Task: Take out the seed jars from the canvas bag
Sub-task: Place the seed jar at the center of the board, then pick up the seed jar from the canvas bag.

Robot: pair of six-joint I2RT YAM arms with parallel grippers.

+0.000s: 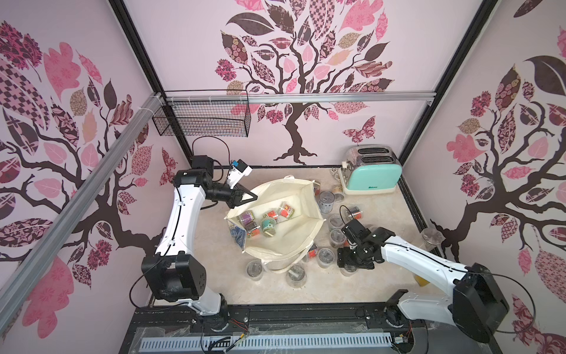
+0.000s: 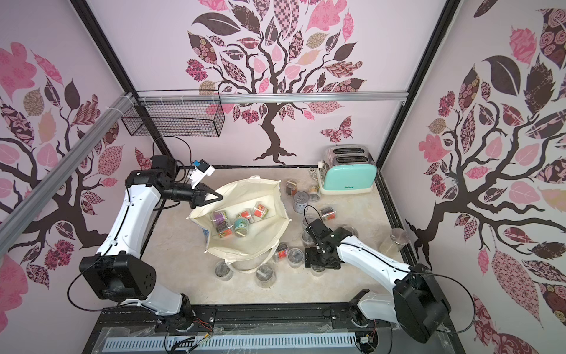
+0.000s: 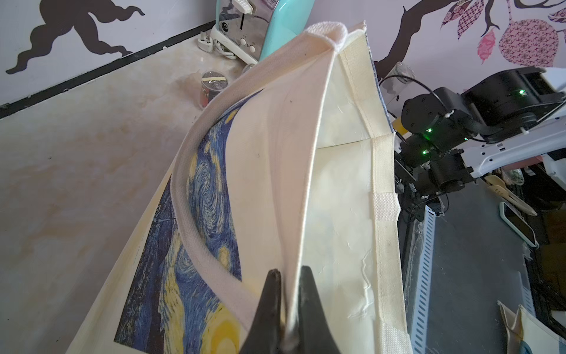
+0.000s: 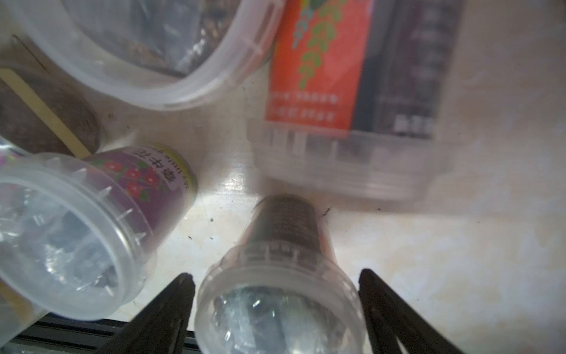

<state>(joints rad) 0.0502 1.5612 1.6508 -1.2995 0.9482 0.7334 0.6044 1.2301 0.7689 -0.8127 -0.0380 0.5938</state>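
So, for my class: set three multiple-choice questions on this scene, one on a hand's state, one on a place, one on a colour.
1. The left hand is: A wide open; B shut on the canvas bag's rim; C out of sight.
2. The toaster stands: A at the table's far right corner; B inside the bag; C at the near edge.
3. The bag's print is: A red and green; B blue and yellow; C black and white.
Answers: B, it pinches the rim in the left wrist view; A, both top views show it by the back wall; B, the left wrist view shows blue swirls and yellow.
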